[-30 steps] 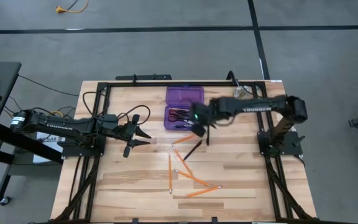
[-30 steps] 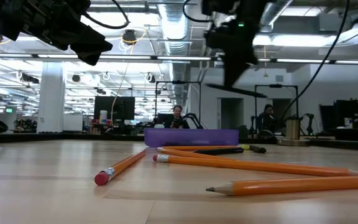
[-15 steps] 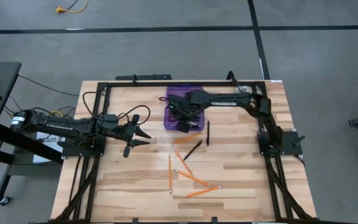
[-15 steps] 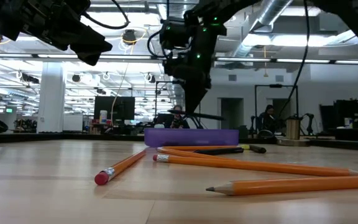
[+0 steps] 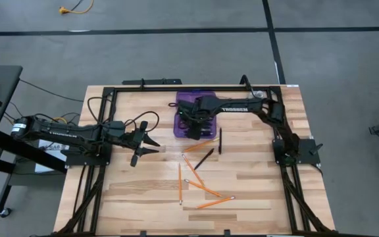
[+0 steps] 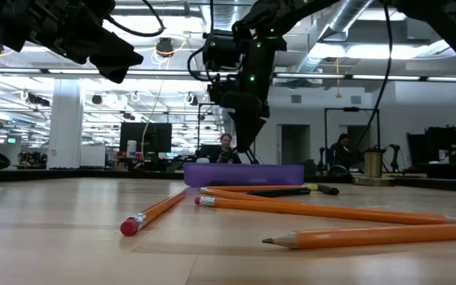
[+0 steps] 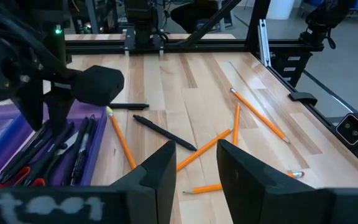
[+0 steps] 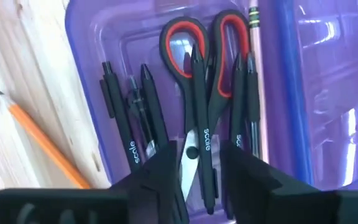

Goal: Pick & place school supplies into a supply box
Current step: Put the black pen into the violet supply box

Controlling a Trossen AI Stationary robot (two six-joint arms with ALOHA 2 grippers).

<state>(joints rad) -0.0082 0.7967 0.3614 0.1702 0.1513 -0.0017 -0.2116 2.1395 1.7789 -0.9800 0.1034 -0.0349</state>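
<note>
Two arms are in my view: the right gripper (image 5: 193, 128) hangs over the open purple supply box (image 5: 179, 124) near the far middle of the surface (image 5: 255, 191), and the left gripper (image 5: 143, 143) waits in the air out to the box's left, well apart from it.

Through the right wrist camera I see the jaws spread with nothing between them, just above the tray. In the tray lie the red-handled scissors (image 8: 194, 43), several black pens (image 8: 122, 137) and a pale pencil (image 8: 255, 74) along one wall. The left jaws stand apart too, empty.

Outside the box, one orange pencil (image 5: 201, 142) lies just beside its near edge, with two more black pens (image 5: 204, 158) close by on the near right. Four further orange pencils (image 5: 179, 183) are scattered toward the near middle. The near-left stretch of wood is bare, and a black frame (image 5: 110, 92) runs along the surface's edges.
</note>
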